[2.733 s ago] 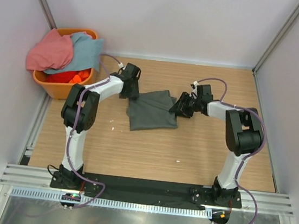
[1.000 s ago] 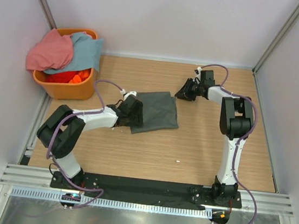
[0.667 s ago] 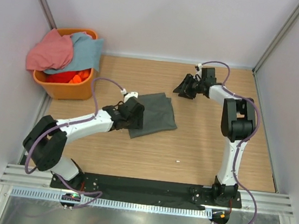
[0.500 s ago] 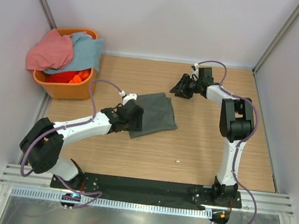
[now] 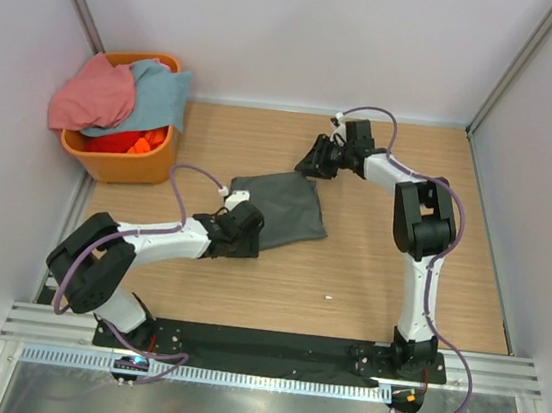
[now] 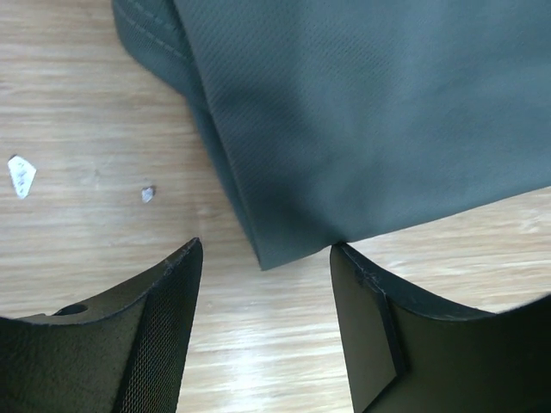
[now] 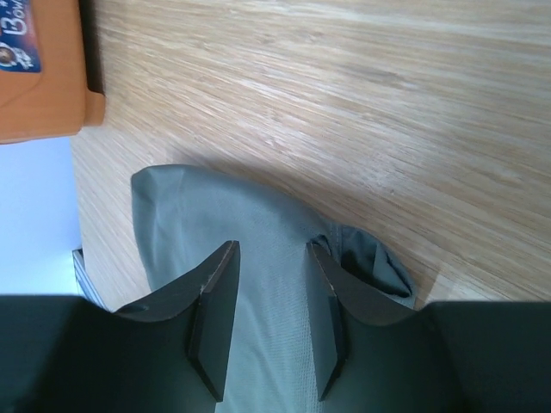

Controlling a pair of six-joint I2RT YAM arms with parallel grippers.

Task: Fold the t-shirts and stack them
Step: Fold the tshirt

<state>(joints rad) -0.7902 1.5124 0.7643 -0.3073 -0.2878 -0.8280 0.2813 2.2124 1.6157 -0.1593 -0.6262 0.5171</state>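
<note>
Top external shows me the dark grey shirt point(image 5: 281, 207) folded in the middle of the table point(image 5: 369, 268), my left gripper point(image 5: 244, 235) at its near left corner, right gripper point(image 5: 314, 161) at its far edge, both with jaws apart. The pink shirt point(image 5: 93, 93) and blue shirt point(image 5: 159, 91) fill the basket point(image 5: 120, 162), far left corner

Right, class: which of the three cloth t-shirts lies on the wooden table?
The dark grey cloth t-shirt, spread on the wooden table; the salmon-pink t-shirt and light blue t-shirt sit heaped in the orange plastic basket.
</note>
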